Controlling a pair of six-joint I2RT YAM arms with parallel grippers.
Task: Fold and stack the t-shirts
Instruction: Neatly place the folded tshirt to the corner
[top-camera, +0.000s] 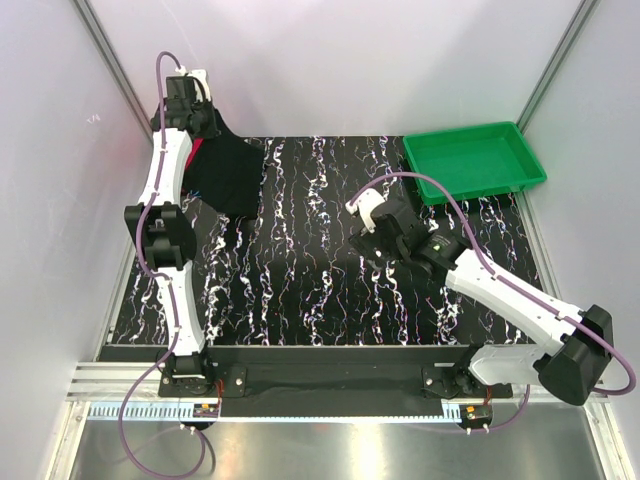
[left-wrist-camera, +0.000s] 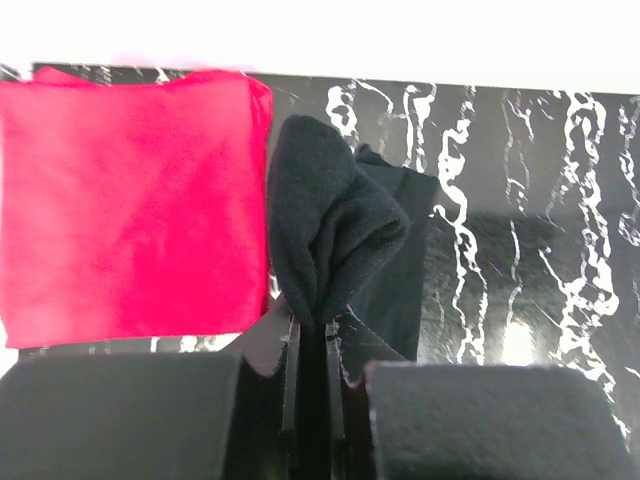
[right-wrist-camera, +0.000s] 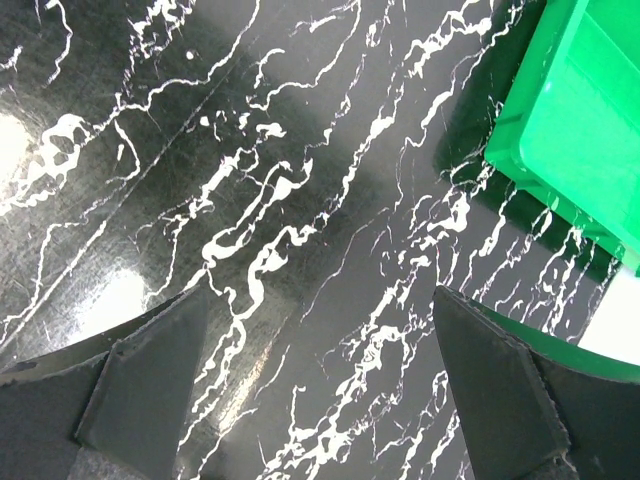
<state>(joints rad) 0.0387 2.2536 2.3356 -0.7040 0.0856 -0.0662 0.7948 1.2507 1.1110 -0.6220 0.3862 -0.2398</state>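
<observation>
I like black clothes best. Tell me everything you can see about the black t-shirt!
The black t-shirt is soft, matte, plain cloth. It is bunched, not folded flat. The left gripper is shut on a rounded fold of it, and the rest hangs onto the marbled table at its far left corner. The flat red t-shirt lies beside it; whether they touch is unclear. No sleeves or collar show.

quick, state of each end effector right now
Left end effector: closed on the black t-shirt.
Right end effector: open, holding nothing.
</observation>
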